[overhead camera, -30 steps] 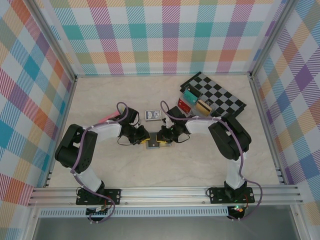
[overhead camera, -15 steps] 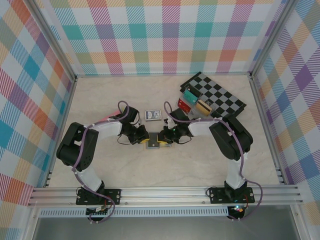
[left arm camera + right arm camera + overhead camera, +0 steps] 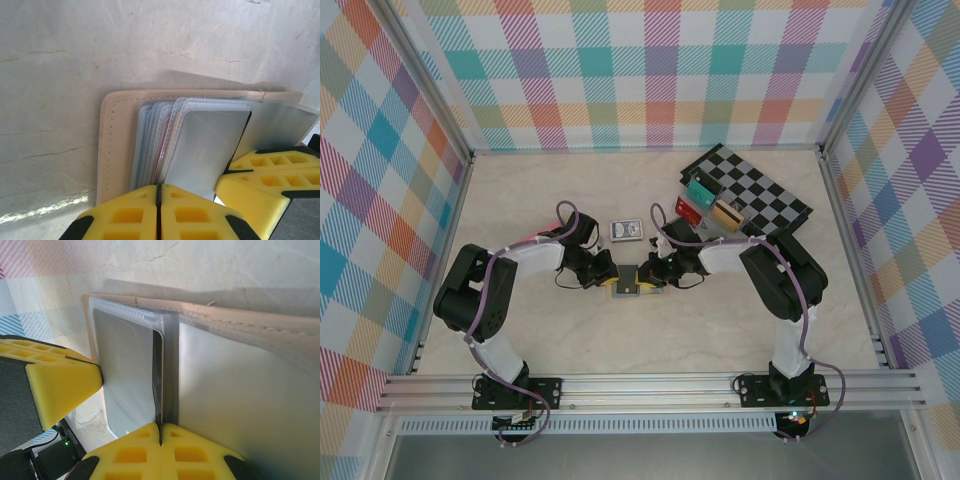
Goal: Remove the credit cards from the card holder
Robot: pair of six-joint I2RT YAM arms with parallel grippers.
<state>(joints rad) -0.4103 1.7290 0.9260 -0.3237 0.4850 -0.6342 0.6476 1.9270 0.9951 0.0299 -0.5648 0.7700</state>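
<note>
The pale stone-look table (image 3: 540, 330) stretches out on all sides of the two pairs of fingers, which stand a little apart near its middle. Well beyond them, on the far right, lies a black-and-white checkerboard (image 3: 775, 195), with a clear rack of coloured cards (image 3: 705, 207) on its near corner. A light pack of playing cards (image 3: 626, 231) sits just past the fingertips. The open wallet (image 3: 117, 145) lies flat between the two grippers, its tan cover running ahead and to the left of the left fingers, and its clear sleeves (image 3: 205, 145) fan out right in front of them. The left gripper (image 3: 157, 212) has its yellow fingers pressed together on the near edge of those sleeves. The right gripper (image 3: 161, 450) comes in from the opposite side, its fingers likewise closed tight on a sleeve edge that runs straight into the seam between them. A thin reddish edge (image 3: 160, 152) just ahead of the left fingertips may be one of the cards, tucked among the sleeves.
</note>
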